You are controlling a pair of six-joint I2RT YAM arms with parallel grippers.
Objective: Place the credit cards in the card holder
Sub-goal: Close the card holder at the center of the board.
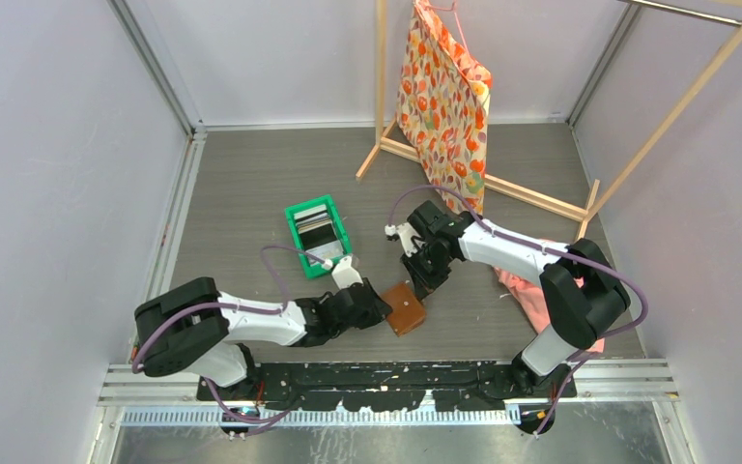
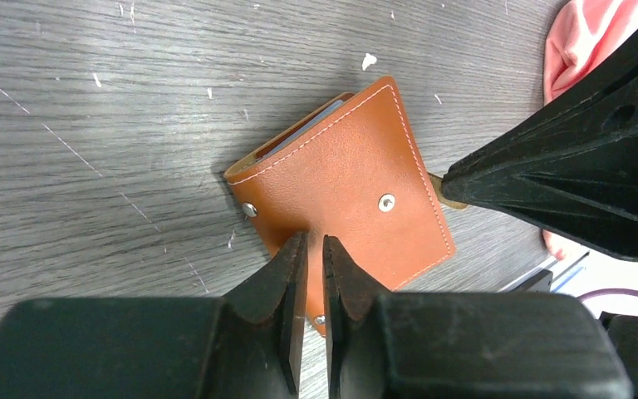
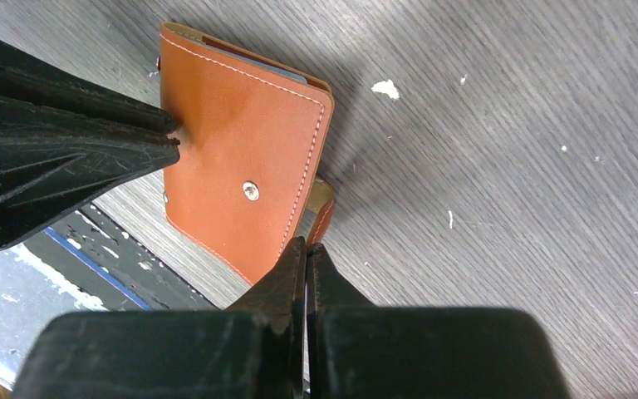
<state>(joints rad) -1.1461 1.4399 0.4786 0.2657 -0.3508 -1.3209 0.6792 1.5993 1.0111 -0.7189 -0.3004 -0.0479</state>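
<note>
Slots of the folded card holder (image 2: 341,179) out of sight; credit cards (image 1: 315,230) in the green bin (image 1: 293,238) indistinct.

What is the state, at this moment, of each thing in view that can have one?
card holder: folded shut, lying flat on the table.
snap tab: unfastened, sticking out at the holder's edge.
left gripper: jaws nearly together, tips at the holder's edge; grip unclear.
right gripper: jaws shut, tips by the snap tab.
green bin: upright, cards standing inside.
flowered cloth: hanging on the wooden rack.
pink cloth: crumpled on the table.
</note>
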